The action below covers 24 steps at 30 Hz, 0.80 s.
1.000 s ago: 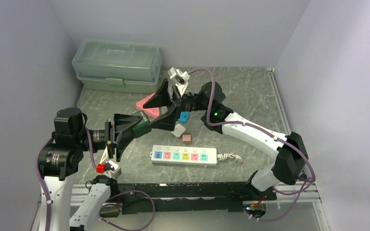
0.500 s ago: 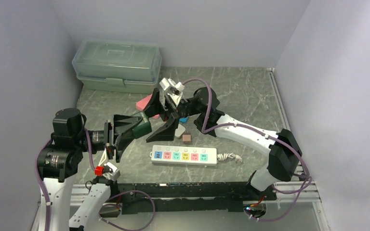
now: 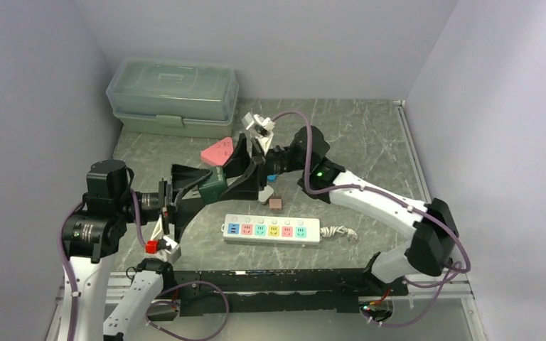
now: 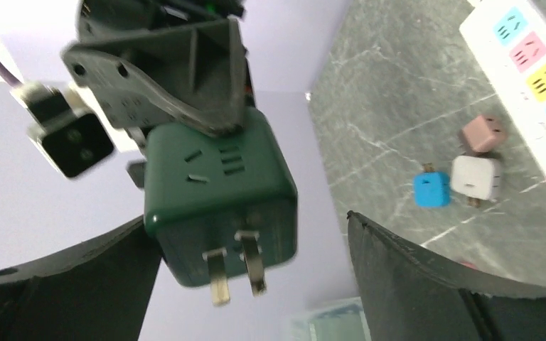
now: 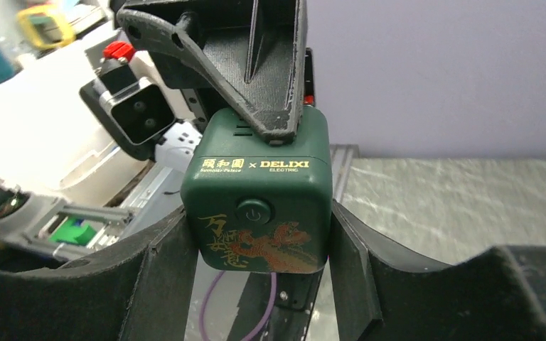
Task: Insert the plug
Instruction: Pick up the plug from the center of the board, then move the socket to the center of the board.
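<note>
Two grippers meet at one spot above the left half of the table (image 3: 359, 138), and only one of them has a grip. Your right gripper (image 5: 259, 224) is closed on the green plug (image 5: 261, 170), with a finger flat against each side. Your left gripper (image 4: 250, 226) stands wide: one finger lies close by the plug and the other is well apart from it. The plug hangs in the air on the right arm, so that arm looks like the one to carry it.

What matters next is which way the prongs (image 4: 237, 268) face. They point toward your left wrist, roughly level, not down at the table. The power strip (image 3: 271, 231) lies below the plug, toward the near edge, its long axis along that edge and its sockets facing up. You would likely need to turn the plug prongs-down before lowering it.

Only the left wrist view shows the prongs, along with three small plugs (image 4: 475, 177) loose beside the strip. The right wrist view shows the grip and the button face. The top view alone shows the whole strip.
</note>
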Each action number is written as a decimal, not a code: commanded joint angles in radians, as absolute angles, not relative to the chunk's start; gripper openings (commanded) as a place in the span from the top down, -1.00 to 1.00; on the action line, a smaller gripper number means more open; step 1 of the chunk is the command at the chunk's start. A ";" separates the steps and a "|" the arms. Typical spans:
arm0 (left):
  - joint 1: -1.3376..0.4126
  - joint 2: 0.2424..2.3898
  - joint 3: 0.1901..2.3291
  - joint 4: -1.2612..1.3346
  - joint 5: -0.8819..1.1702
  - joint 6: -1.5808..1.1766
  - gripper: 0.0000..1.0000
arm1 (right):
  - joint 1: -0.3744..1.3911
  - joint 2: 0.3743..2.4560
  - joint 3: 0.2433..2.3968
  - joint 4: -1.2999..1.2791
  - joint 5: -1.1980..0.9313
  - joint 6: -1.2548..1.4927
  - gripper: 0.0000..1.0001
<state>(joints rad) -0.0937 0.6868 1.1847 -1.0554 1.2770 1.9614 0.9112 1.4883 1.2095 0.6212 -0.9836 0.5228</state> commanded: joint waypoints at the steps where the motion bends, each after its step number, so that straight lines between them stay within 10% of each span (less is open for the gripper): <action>1: -0.089 0.719 1.152 -1.137 1.192 1.856 -0.99 | 0.847 1.338 1.188 0.379 -0.811 0.453 1.00; 10: -0.113 0.944 1.061 -1.303 1.032 1.624 -0.98 | 0.810 1.234 1.234 -0.380 -0.811 0.453 1.00; 24: -0.330 1.411 1.110 -1.212 0.798 1.275 -0.98 | 0.948 1.068 0.787 -0.658 -0.811 0.453 1.00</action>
